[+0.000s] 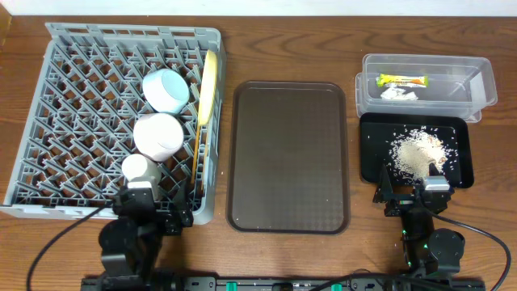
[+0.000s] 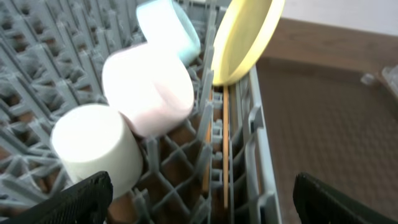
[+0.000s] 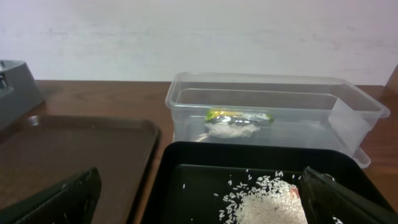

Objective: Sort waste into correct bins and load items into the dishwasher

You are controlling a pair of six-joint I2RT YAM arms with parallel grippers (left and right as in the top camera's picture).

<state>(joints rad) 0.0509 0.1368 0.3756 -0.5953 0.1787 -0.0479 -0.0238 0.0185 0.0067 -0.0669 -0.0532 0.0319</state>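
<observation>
The grey dishwasher rack (image 1: 97,31) at the left holds a light blue bowl (image 1: 166,89), a pinkish-white bowl (image 1: 157,133) and a yellow plate (image 1: 209,85) standing on edge. Two chopsticks (image 2: 225,149) lie along the rack's right side. My left gripper (image 1: 149,206) hangs open over the rack's near edge, empty. The clear tub (image 1: 485,85) at the back right contains the green-and-yellow wrapper (image 1: 402,80) and the white paper scrap (image 1: 398,94). Rice grains (image 1: 416,152) are heaped on the black tray (image 1: 376,133). At that tray's near edge my right gripper (image 1: 408,194) is open and empty.
A dark brown serving tray (image 1: 289,158) lies between the rack and the bins. A white cup (image 1: 139,168) sits on its side in the rack, just ahead of the left fingers (image 2: 81,199). Bare wooden table surrounds everything.
</observation>
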